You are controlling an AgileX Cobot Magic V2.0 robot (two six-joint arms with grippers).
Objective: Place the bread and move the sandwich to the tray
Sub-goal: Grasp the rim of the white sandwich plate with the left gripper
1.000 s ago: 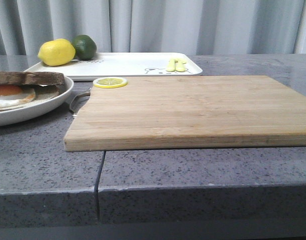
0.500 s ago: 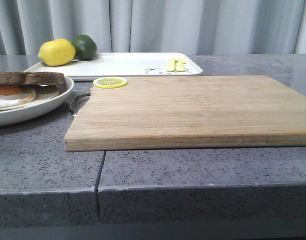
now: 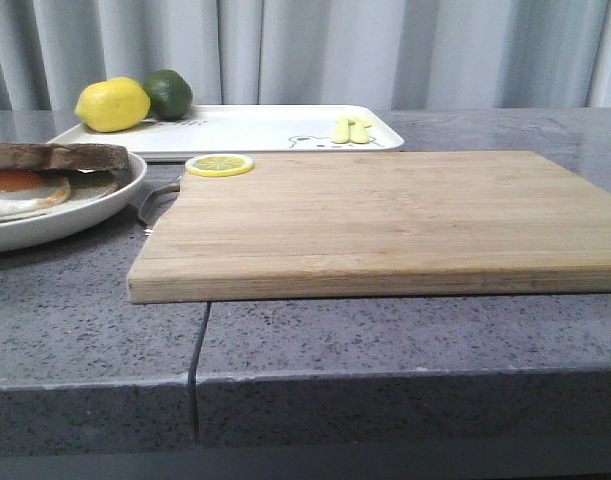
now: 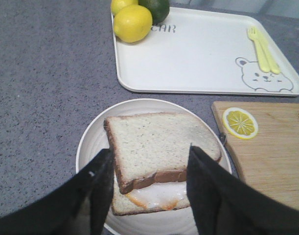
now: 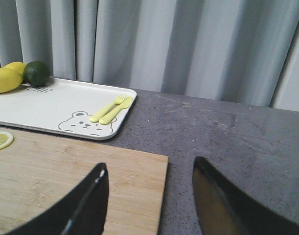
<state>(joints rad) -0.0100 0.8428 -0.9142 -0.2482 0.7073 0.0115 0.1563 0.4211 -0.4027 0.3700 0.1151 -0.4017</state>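
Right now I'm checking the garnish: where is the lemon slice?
In the front view the lemon slice lies flat on the far left corner of the wooden cutting board, just in front of the tray and right of the sandwich plate.

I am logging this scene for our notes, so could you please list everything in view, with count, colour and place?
sandwich: one, brown-crusted bread over a white egg, on a round white plate left of the board
tray: one, white with a bear drawing, at the back
lemons: two, yellow, on the tray's far left corner
lime: one, dark green, beside the lemons
fork and spoon: one pair, pale yellow, on the tray above the bear
cutting board: one, light wood, centre
lemon slice: one, yellow, on the board's corner
left gripper: black fingers open, either side of the sandwich
right gripper: black fingers open, above the board's edge
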